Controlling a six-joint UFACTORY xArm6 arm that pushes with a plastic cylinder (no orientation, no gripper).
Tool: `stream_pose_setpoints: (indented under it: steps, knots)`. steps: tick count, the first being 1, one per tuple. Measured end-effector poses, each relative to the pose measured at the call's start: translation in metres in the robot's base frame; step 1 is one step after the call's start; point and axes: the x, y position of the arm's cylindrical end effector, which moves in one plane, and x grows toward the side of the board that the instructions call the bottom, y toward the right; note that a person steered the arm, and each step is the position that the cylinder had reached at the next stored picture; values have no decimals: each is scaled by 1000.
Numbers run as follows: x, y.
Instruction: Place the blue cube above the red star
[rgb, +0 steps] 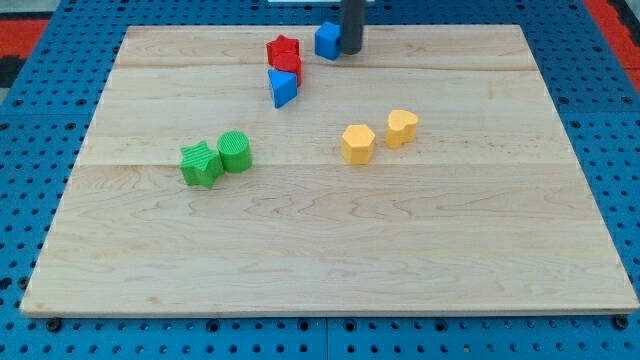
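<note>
Camera view: one wooden board (330, 250) seen from the front, its far edge at the view's top; all blocks lie on it
Tip (351, 50): the rod's lower end rests on the board near the view's top, just right of the blue cube; it looks to touch the cube's right face, though a hairline gap cannot be ruled out
Claw state: there is none to open or close; the rod is bare and grips nothing
Blue cube (327, 40): near the board's top edge, up and to the right of the red star, close to it but apart
Red star (283, 48): left of the cube and slightly lower in the view; a second red block (288, 65) touches its lower side, shape unclear
Key relation: the cube lies to the left of the tip, and the star lies further left again; tip, cube and star stand almost in one row
Judgement: a push leftward looks apt, but a straight one would drive the cube into the star's side; the cube needs to pass a little higher, along the narrow strip by the top edge
Risk: little room there, so the cube may slip off the board or nudge the star
Others: blue wedge (283, 88) below the red pair; green star (201, 164) and green cylinder (235, 151) touching at left; two yellow blocks (378, 137) at centre right; all well away from the path
</note>
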Motion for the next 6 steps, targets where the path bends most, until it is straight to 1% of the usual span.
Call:
stream_pose_setpoints:
  steps: [1,2,4,5,6]
  knots:
    - [-11,-21]
    - [-18,18]
    - [-40,-18]
    - [-39,-46]
    - [-41,-48]
